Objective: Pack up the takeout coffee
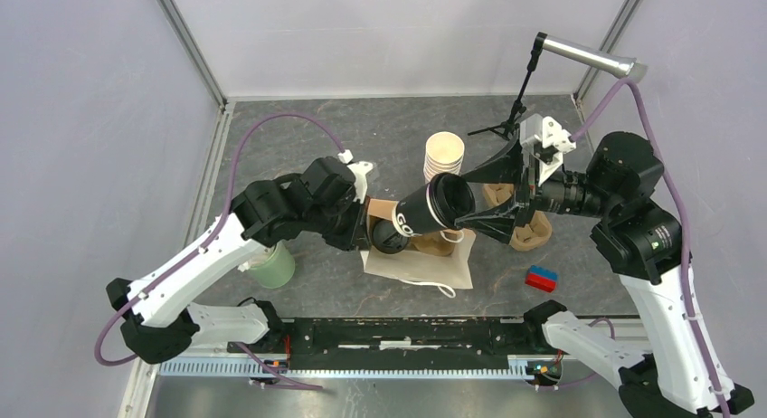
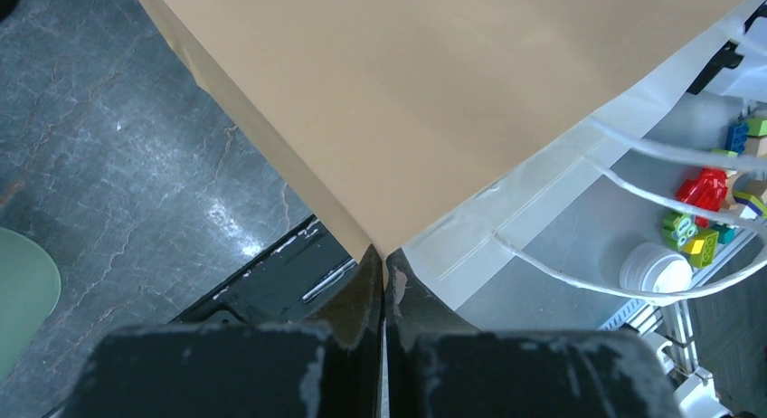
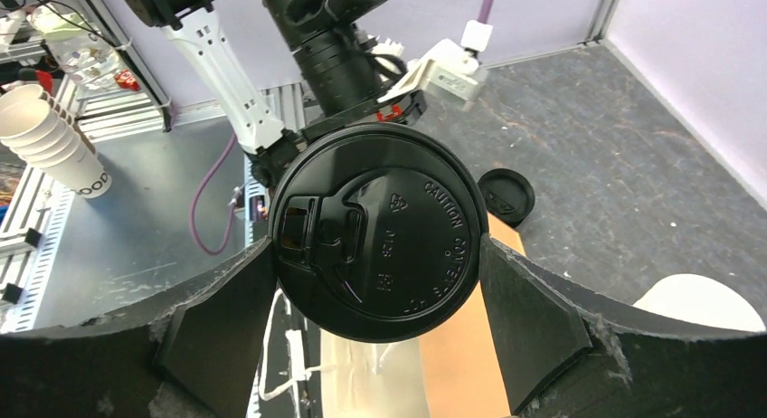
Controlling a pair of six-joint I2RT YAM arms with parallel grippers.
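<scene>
My right gripper (image 1: 459, 201) is shut on a takeout coffee cup (image 1: 418, 215). It holds the cup on its side above the table, the round black lid (image 3: 375, 228) facing the wrist camera. The right gripper's fingers (image 3: 226, 309) press both sides of the lid rim. In the top view the cup's side looks dark with pale "GO" lettering. A white paper bag with a brown inside (image 1: 425, 269) lies below it. My left gripper (image 1: 364, 226) is shut on the bag's edge (image 2: 398, 110). A second black lid (image 1: 389, 239) shows at the bag's mouth.
A stack of lidless cream cups (image 1: 443, 156) stands behind the bag. A brown pulp cup carrier (image 1: 525, 230) lies under my right gripper. A pale green cup (image 1: 273, 266) is at the left. A red and blue brick (image 1: 541, 278) is at the right, and a microphone stand (image 1: 506, 119) stands at the back.
</scene>
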